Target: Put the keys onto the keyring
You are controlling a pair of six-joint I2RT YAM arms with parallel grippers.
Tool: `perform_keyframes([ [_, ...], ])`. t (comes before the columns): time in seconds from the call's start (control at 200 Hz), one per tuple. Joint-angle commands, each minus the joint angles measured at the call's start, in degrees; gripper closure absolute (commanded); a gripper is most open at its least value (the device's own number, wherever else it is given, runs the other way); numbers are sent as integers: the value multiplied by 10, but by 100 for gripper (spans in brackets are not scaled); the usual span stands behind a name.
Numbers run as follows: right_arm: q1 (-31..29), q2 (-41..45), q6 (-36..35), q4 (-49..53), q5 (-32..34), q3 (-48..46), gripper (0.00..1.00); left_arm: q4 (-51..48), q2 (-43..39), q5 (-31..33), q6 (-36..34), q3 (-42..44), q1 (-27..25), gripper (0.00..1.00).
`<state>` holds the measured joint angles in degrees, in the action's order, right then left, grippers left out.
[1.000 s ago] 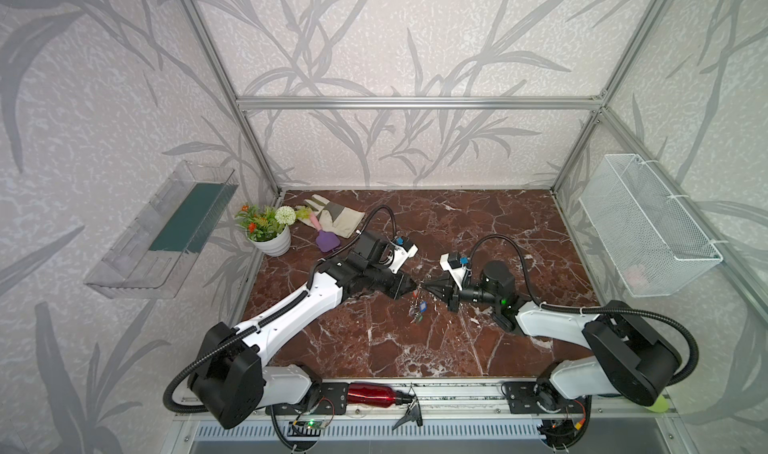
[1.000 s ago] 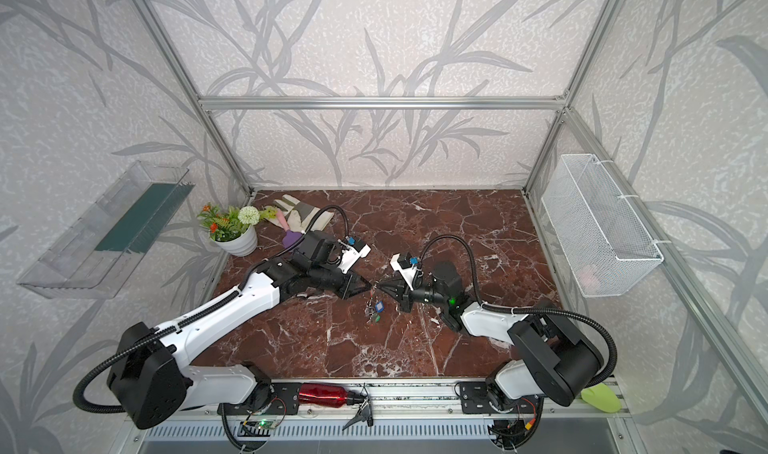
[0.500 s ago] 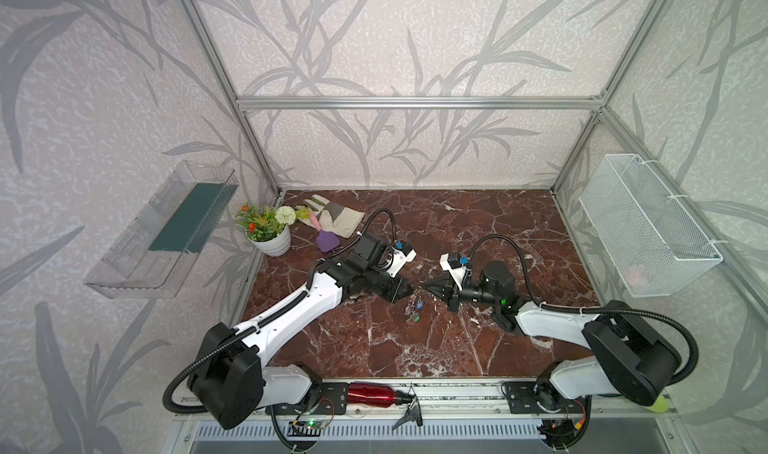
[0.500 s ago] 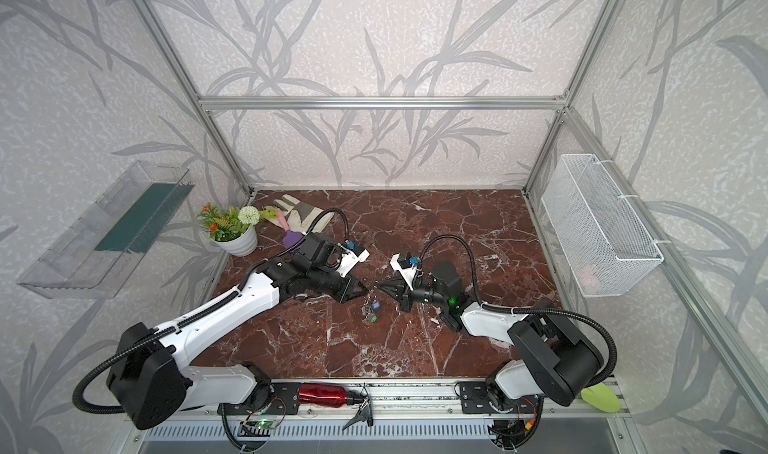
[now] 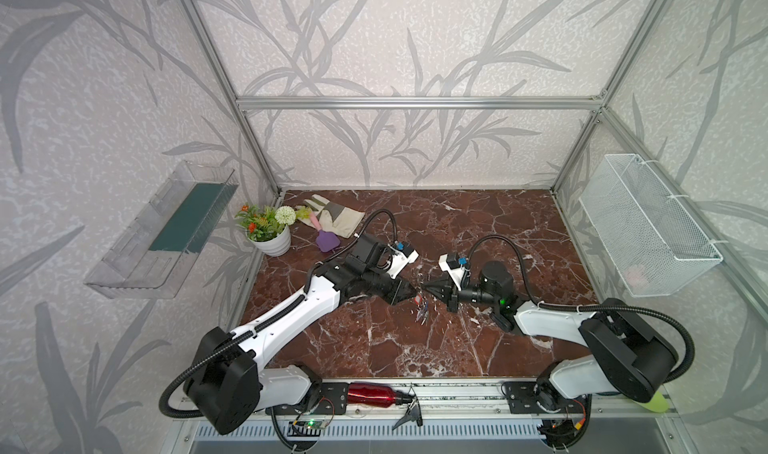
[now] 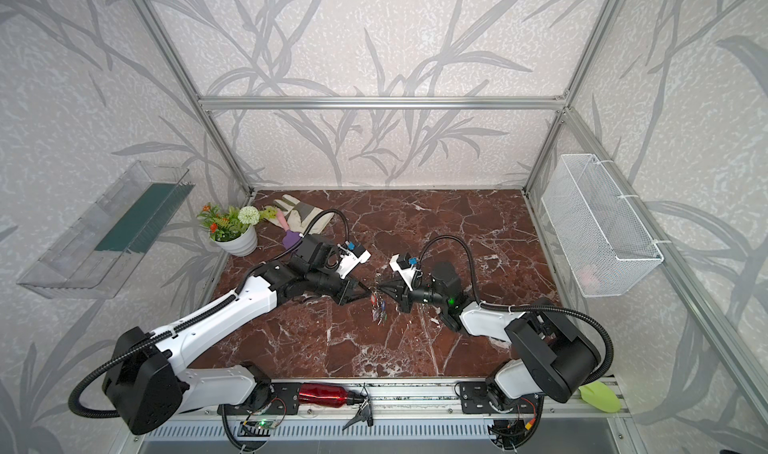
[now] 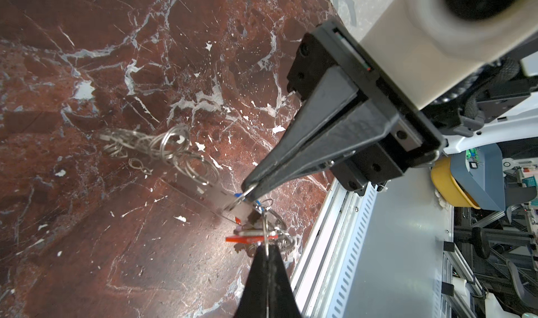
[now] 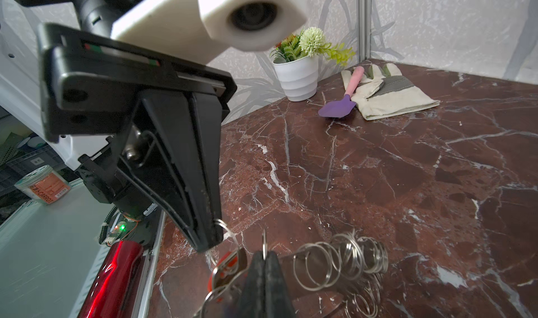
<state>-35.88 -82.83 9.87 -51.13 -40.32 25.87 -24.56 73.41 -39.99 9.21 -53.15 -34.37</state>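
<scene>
Left gripper [image 7: 266,251] pinches keyring [image 7: 212,192]; right gripper [image 7: 249,186] likewise

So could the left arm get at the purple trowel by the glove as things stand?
Probably not yet. The table toward the trowel looks free, but the left gripper is shut on the keyring, which the right gripper also grips; it must let go first.

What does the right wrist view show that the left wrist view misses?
Only the right wrist view shows the flower pot, glove, purple trowel and red bottle. Only the left wrist view shows a blue tag and a yellow object off the table. Both show the keyring, a red-tagged key and both arms' jaws shut on thin rings.
</scene>
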Motion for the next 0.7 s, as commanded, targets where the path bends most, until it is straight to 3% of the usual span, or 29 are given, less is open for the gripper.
perform_keyframes([
  [0.0, -1, 11, -1, -23, 2, 8, 100, 28, -5, 3, 12, 1, 2, 100],
  [0.695, -2, 11, 5, -33, -3, 7, 100, 49, 5, 37, 31, 11, 3, 100],
])
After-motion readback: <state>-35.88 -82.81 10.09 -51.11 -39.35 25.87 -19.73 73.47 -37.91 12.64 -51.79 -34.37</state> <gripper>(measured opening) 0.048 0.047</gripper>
